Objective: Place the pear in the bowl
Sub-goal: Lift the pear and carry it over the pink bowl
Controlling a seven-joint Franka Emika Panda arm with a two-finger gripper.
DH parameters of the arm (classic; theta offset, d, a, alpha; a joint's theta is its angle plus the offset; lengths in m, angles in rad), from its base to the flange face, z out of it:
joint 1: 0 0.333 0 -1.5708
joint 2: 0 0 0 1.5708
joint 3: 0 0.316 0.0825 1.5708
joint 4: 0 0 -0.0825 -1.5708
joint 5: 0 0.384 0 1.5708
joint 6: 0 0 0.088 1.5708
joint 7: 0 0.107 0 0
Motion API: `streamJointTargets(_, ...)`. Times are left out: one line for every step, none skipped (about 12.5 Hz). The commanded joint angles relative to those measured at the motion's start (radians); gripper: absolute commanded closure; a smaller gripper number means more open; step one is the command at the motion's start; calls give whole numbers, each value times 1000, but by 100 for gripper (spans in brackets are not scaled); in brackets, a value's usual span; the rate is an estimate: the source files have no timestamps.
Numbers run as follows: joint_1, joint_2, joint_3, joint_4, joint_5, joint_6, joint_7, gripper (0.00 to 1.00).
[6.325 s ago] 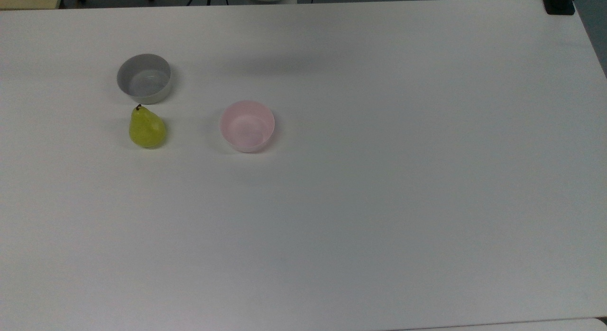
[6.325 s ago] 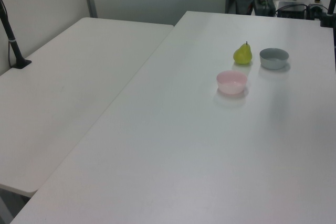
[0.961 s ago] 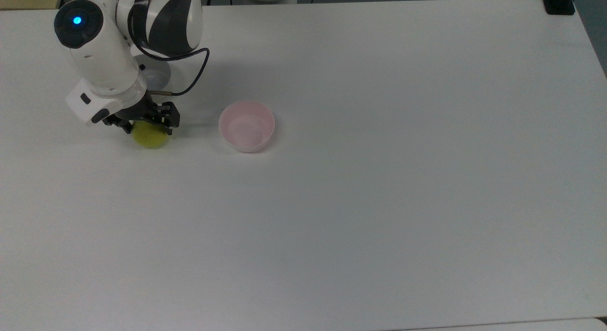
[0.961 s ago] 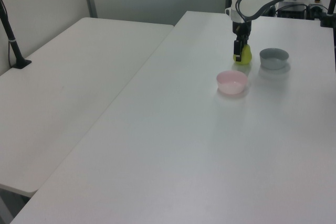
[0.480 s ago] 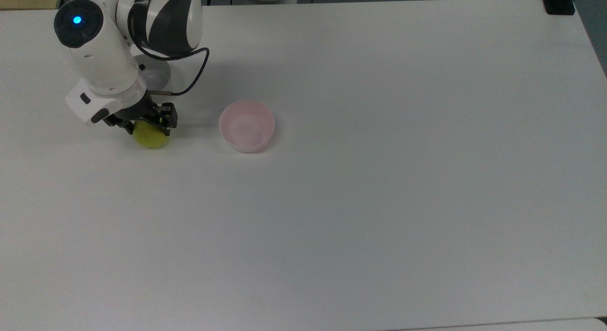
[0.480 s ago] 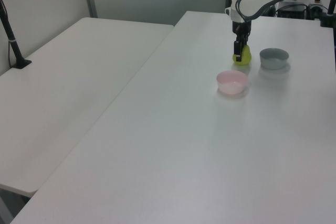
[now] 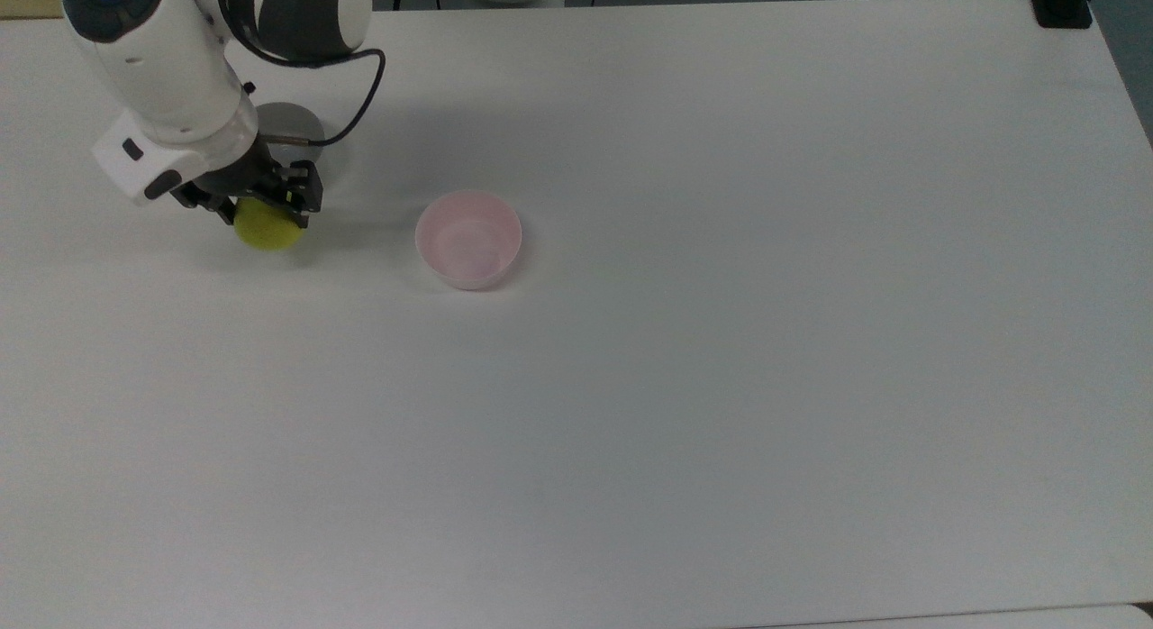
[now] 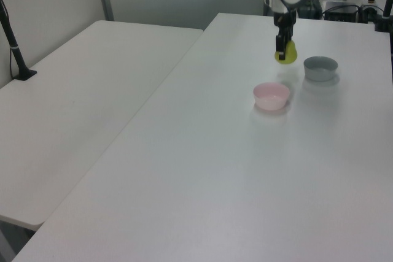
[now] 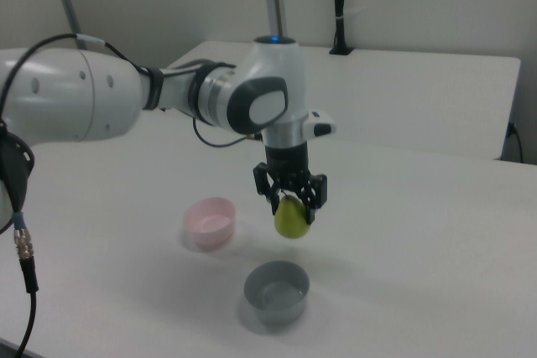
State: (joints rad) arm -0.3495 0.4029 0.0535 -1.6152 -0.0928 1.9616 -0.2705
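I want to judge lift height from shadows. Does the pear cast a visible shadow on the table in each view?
Top view: a faint, soft shadow spreads beside the pear on the table. Left view: a pale smudge lies below the pear. Right view: nothing distinct shows under the pear.

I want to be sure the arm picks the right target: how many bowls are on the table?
2. The pink bowl sits in the open on the table; the grey bowl stands beside it, to one side of the pear that the gripper holds up.
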Motion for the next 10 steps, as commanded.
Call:
streamJointTargets(20,-96,-4,29,-15,-108,13,66)
streamJointTargets(32,-114,-4,29,-16,-122,13,66)
streamJointTargets(47,-122,-3,28,-16,-124,14,66)
streamJointTargets(67,-125,-3,26,-16,-124,14,66)
streamJointTargets(79,-139,-3,21,-16,-127,16,66)
streamJointTargets(104,-150,-3,21,-16,-132,16,66)
streamJointTargets(130,-153,-1,21,-18,-141,54,66)
streamJointTargets(165,-153,3,21,-24,-139,107,66)
streamJointTargets(196,-153,17,21,-30,-142,138,66)
streamJointTargets(210,-153,47,21,-31,-150,174,66)
